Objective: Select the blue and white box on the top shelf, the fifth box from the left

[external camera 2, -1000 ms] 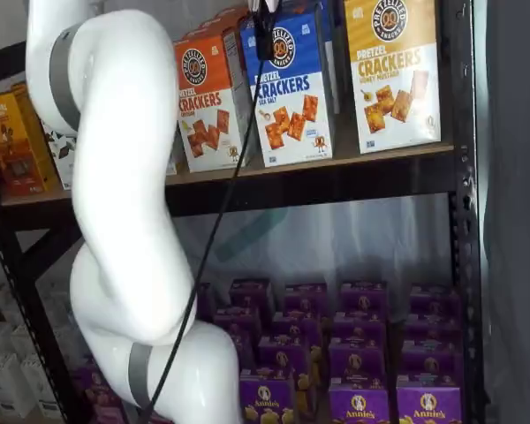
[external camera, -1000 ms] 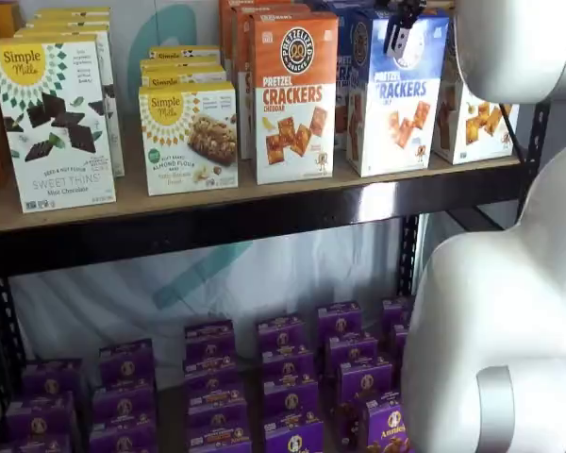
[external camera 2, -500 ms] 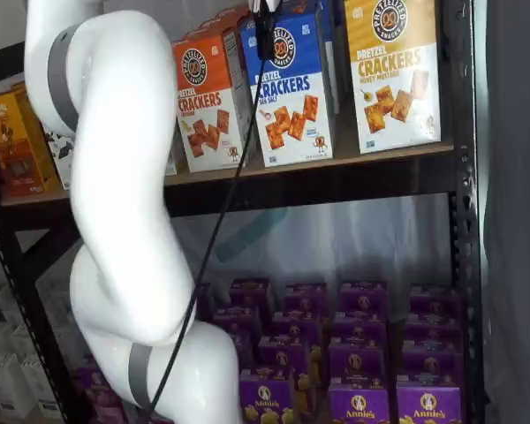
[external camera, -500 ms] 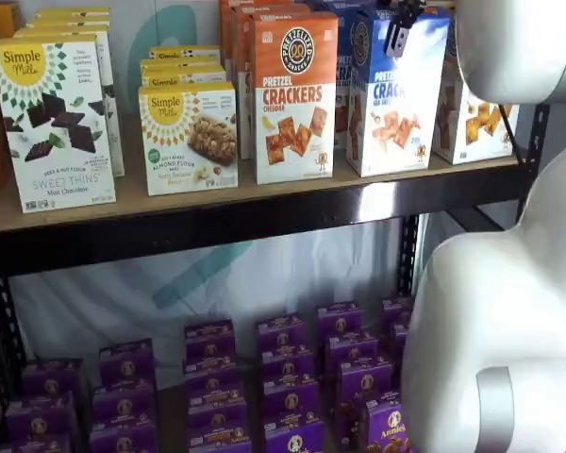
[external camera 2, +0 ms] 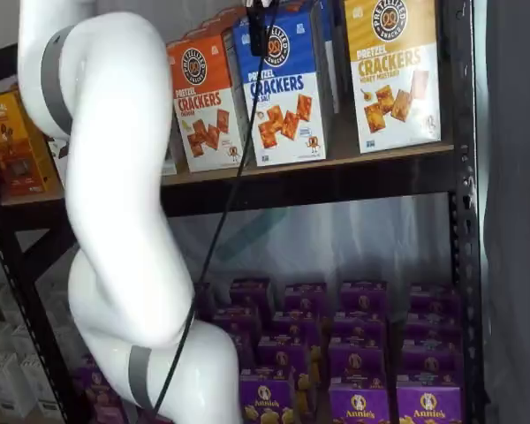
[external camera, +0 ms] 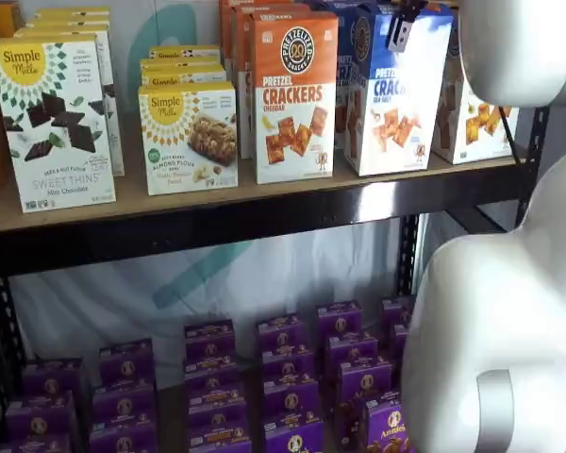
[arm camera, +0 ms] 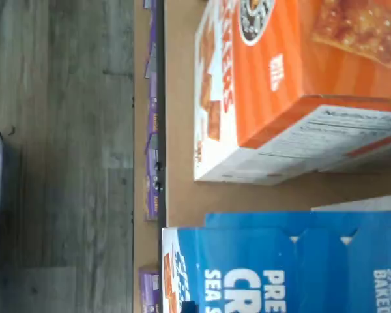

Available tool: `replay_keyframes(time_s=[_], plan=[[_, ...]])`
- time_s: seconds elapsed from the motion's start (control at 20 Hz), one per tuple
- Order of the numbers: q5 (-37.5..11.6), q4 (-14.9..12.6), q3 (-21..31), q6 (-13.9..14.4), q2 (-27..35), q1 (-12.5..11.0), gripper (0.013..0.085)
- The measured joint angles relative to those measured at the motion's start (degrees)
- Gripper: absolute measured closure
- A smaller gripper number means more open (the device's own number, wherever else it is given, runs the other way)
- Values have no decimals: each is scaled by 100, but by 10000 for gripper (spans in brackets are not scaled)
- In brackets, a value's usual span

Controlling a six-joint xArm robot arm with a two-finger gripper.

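The blue and white box stands on the top shelf between an orange Cheddar box and a yellow cracker box. It is turned at an angle, its front edge pulled forward. My gripper hangs from the view's top edge, its black fingers closed on the box's top. Both shelf views show this: in a shelf view the gripper sits on the blue and white box above the shelf. The wrist view shows the blue box's top beside the orange box.
More blue boxes stand behind the gripped one. Simple Mills boxes fill the shelf's left. Purple boxes cover the lower shelf. My white arm and its cable stand before the shelves. A black upright is at the right.
The blue and white box has turned and come forward and leftward with the gripper, and its base has shifted on the shelf. The neighbouring boxes have not moved.
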Motion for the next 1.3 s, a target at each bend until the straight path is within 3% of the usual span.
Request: replay_keyframes(time_s=[0.45, 1.3], plan=[[488, 83, 263, -83, -566, -193, 370], [524, -133, 2326, -516, -2427, -509, 370]])
